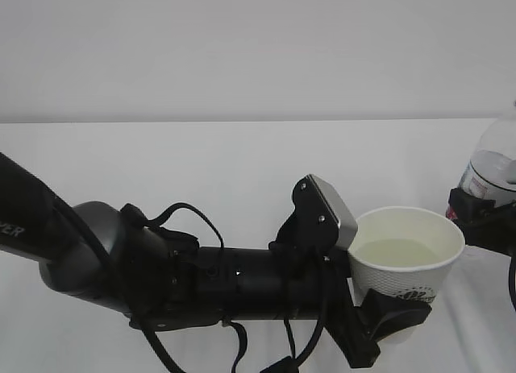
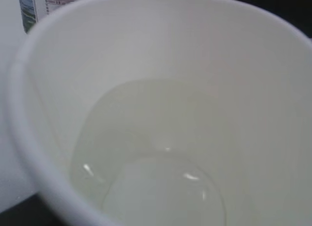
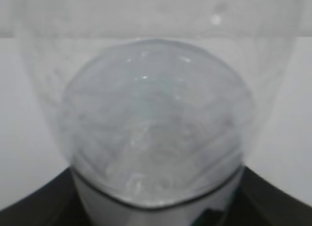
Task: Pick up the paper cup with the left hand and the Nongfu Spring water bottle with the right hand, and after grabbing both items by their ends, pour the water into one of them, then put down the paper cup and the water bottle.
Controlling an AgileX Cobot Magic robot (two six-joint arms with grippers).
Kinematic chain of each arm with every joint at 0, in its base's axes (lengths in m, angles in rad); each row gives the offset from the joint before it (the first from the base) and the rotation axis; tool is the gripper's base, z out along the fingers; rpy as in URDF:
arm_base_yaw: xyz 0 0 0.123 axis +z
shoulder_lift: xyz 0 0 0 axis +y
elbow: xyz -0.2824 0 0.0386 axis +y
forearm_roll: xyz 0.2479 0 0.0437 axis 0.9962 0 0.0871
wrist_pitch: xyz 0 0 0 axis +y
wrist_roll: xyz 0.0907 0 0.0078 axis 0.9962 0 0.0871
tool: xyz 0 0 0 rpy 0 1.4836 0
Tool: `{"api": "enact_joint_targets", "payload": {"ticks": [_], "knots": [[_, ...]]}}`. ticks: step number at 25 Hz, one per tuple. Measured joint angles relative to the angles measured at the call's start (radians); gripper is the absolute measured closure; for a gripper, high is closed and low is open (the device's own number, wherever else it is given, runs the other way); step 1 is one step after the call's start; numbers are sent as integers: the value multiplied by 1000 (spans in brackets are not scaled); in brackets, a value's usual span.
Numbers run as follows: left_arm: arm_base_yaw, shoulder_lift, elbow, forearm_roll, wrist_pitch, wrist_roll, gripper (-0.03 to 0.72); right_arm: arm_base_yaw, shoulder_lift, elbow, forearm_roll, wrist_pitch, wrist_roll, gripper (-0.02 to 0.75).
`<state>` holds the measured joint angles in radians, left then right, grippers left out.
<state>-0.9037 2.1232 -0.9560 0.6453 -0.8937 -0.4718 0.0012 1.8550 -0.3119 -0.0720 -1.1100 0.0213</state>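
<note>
White tabletop and a bare pale wall frame it all. At the end of the left arm, the left gripper [image 1: 385, 321] is clamped around the lower part of the paper cup [image 1: 407, 260], held upright with water [image 1: 401, 250] already in it. At the right edge, the right gripper [image 1: 481, 216] seems clamped around the Nongfu Spring water bottle [image 1: 493, 167], though only part shows. Pouring looks done, so setting down comes next: keep the cup level, lower slowly, and release only once its base rests flat.
</note>
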Motion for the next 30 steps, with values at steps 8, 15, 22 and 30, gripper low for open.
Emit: {"api": "enact_joint_targets", "payload": {"ticks": [8,15,22,30], "knots": [[0,0,0,-1,0,0,193,0,0,0,-1,0,0,261],[0,0,0,-2,0,0,193,0,0,0,-6,0,0,211],[0,0,0,-2,-8,0,193,-1,0,-2,-17,-14,0,143],[0,0,0,-2,-15,0,193,0,0,-2,-19,-27,4,132]]}}
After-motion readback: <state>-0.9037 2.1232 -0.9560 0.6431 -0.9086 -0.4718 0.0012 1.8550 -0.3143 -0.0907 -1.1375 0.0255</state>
